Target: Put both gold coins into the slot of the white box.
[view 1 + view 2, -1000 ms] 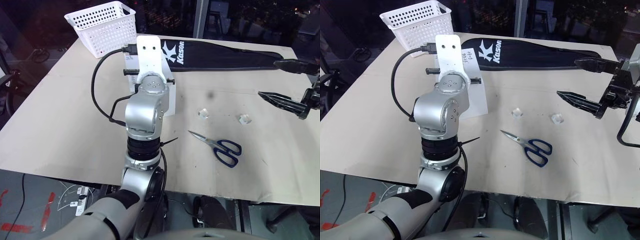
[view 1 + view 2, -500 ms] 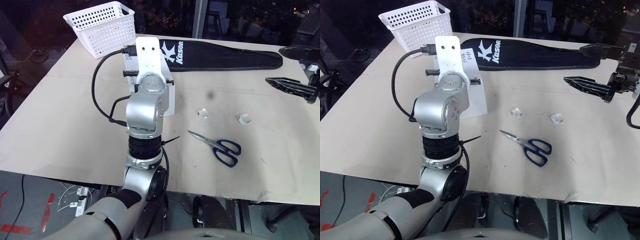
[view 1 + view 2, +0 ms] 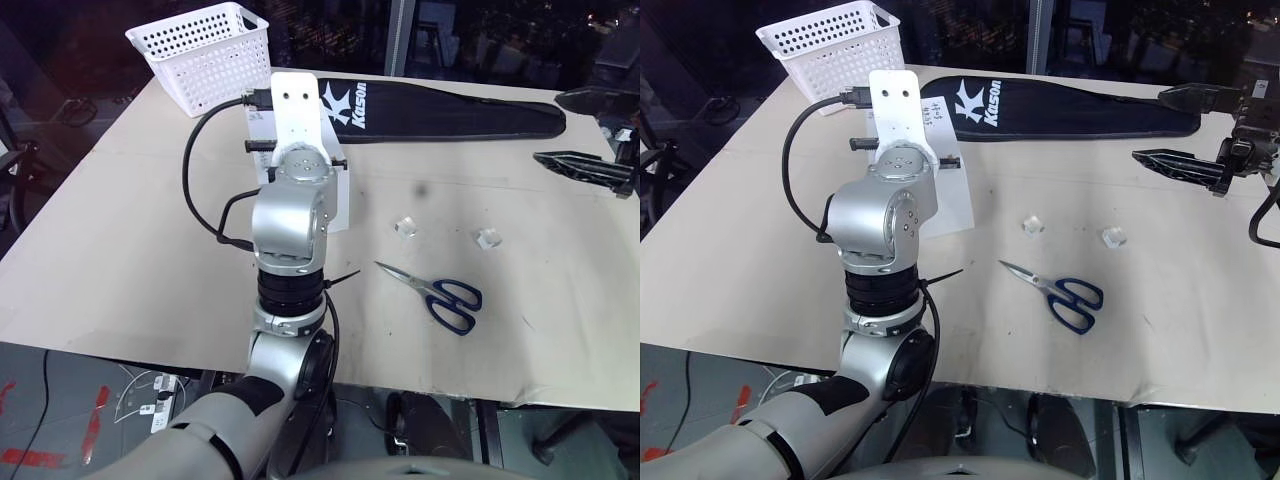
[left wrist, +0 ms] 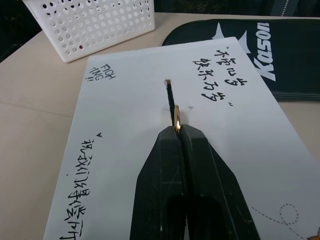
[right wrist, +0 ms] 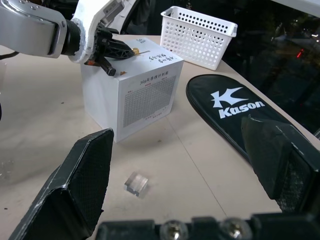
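One gold coin (image 4: 176,114) pinched on edge in the left gripper (image 4: 178,131), tip right above the slot (image 4: 169,93) of the white box (image 5: 145,95), right gripper (image 3: 1185,130) spread wide over the table's (image 3: 120,240) far right side, holding nothing.

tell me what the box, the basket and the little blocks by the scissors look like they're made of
White box: probably matte cardboard, with flat printed faces and crisp folded edges. Basket: likely moulded white plastic, with even rows of punched holes. Blocks: clear plastic or glass; the table shows through them.
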You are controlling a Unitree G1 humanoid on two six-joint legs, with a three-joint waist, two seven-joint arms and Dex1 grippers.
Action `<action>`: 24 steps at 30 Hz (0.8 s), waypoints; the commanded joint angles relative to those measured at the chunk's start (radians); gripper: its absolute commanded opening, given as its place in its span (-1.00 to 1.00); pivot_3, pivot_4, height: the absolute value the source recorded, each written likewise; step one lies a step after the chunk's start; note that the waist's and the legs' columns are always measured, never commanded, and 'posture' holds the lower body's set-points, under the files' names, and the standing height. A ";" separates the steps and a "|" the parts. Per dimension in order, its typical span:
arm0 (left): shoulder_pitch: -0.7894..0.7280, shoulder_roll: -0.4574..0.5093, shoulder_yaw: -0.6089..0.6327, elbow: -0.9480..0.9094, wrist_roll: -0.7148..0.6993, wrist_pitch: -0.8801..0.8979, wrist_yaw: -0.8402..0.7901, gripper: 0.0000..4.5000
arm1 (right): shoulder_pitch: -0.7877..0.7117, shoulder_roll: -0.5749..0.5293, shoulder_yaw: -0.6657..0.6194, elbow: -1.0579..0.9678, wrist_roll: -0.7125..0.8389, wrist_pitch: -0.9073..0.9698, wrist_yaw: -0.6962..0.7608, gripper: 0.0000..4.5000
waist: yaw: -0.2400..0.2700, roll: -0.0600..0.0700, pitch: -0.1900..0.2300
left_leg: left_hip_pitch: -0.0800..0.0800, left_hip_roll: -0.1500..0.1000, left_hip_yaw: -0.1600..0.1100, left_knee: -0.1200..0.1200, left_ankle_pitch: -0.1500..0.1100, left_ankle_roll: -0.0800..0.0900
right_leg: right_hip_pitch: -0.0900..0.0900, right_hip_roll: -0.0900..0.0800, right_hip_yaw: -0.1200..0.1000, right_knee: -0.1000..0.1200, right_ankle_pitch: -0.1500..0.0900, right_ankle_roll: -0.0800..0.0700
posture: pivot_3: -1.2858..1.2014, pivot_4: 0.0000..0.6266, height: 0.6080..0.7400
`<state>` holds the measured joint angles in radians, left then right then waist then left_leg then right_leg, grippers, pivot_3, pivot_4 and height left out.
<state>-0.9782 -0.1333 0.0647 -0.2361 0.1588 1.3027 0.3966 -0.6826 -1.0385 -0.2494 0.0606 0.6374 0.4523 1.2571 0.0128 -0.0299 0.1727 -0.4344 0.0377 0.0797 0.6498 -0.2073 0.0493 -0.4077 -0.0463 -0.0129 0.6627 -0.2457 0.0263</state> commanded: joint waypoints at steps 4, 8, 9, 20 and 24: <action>-0.022 -0.021 0.010 -0.025 0.022 0.018 0.008 -0.88 | -0.027 -0.003 -0.029 0.001 0.000 -0.021 0.005 1.00 | 0.000 0.000 0.000 | 0.000 0.000 0.000 0.000 0.000 0.000 | 0.000 0.000 0.000 0.000 0.000 0.000 | 0.03 -0.52 1.00; -0.026 -0.027 0.016 -0.038 0.017 0.002 0.000 -0.28 | -0.026 0.000 -0.037 0.000 0.003 -0.023 0.001 1.00 | 0.001 0.000 0.000 | 0.000 0.000 0.000 0.000 0.000 0.000 | 0.000 0.000 0.000 0.000 0.000 0.000 | 0.03 -0.52 1.00; -0.027 -0.025 0.013 -0.044 0.017 -0.011 -0.004 -0.03 | -0.025 0.001 -0.039 -0.002 0.005 -0.021 -0.001 1.00 | 0.001 0.000 0.000 | 0.000 0.000 0.000 0.000 0.000 0.000 | 0.000 0.000 0.000 0.000 0.000 0.000 | 0.03 -0.52 1.00; 0.141 0.255 -0.108 -0.279 -0.283 -0.406 -0.591 0.31 | 0.047 0.030 -0.092 -0.103 0.072 0.046 -0.067 1.00 | 0.000 0.002 0.000 | 0.000 0.001 0.001 -0.001 0.000 -0.001 | 0.000 -0.005 0.000 0.000 0.000 0.000 | 0.03 -0.52 1.00; 0.316 0.372 -0.090 -0.434 -0.485 -0.452 -0.855 0.31 | 0.104 0.052 -0.125 -0.196 0.114 0.084 -0.125 1.00 | -0.001 0.002 0.000 | 0.000 0.001 0.001 0.000 0.000 -0.001 | 0.000 -0.006 -0.001 0.001 0.000 0.000 | 0.03 -0.52 1.00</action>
<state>-0.6993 0.2088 -0.0425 -0.5743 -0.2396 0.8975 -0.3455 -0.5857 -0.9767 -0.3128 -0.0787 0.7192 0.5256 1.1563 0.0117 -0.0279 0.1722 -0.4340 0.0384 0.0806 0.6496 -0.2071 0.0484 -0.4078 -0.0524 -0.0134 0.6635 -0.2454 0.0258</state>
